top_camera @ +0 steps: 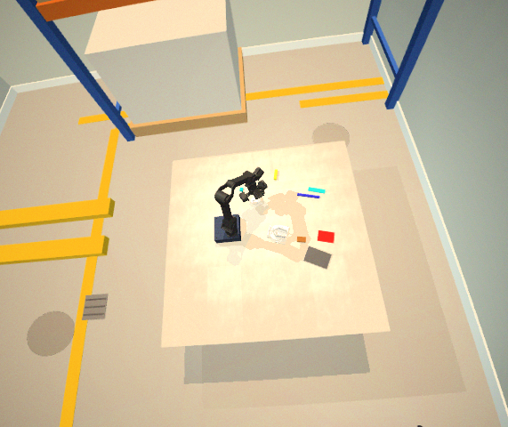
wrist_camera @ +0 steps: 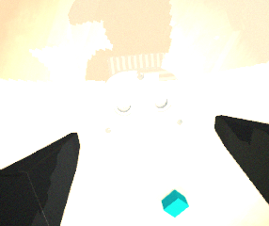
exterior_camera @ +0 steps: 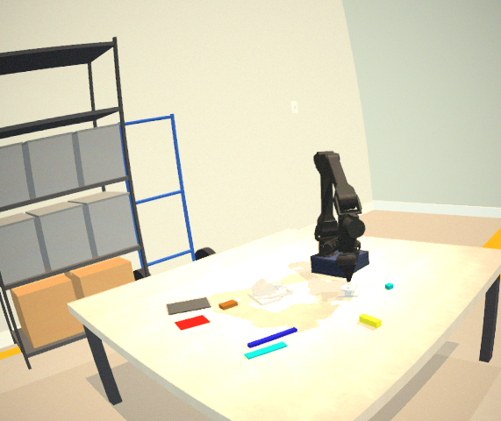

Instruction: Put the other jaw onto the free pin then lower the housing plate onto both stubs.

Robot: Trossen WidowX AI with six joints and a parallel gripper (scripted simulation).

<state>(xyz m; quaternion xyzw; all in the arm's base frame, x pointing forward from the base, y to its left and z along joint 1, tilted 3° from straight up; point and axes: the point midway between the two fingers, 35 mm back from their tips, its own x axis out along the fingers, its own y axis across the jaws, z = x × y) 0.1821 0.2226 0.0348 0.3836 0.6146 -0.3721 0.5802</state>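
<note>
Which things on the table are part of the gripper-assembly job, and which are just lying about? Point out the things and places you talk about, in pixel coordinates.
Job:
- white assembly (top_camera: 278, 233) (exterior_camera: 269, 292)
- smaller white part (exterior_camera: 348, 290) (wrist_camera: 141, 113), probably the housing plate
- open gripper (exterior_camera: 349, 280) (wrist_camera: 147, 124)

Lying about:
- dark gray plate (top_camera: 317, 257) (exterior_camera: 188, 305)
- red plate (top_camera: 326, 237) (exterior_camera: 191, 322)
- orange block (top_camera: 301, 239) (exterior_camera: 228, 304)
- blue bar (top_camera: 308, 196) (exterior_camera: 272, 337)
- cyan strip (top_camera: 316, 189) (exterior_camera: 266, 350)
- yellow block (top_camera: 275, 174) (exterior_camera: 369, 320)
- cyan cube (top_camera: 241, 189) (exterior_camera: 389, 286) (wrist_camera: 175, 203)

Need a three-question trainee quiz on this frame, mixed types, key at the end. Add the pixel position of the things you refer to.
1. Which thing is below the gripper (top_camera: 253, 195) (exterior_camera: 349, 279) (wrist_camera: 147, 125)?
A) yellow block
B) small white part (top_camera: 256, 201) (exterior_camera: 349, 291) (wrist_camera: 141, 111)
C) red plate
2. True or false: the gripper is shut on the small white part.
3. Fill in the colour: the blue bar (top_camera: 308, 196) (exterior_camera: 272, 337) lies beside a flat ____ strip (top_camera: 316, 189) (exterior_camera: 266, 350).

Key: 1 B; 2 false; 3 cyan.
</note>
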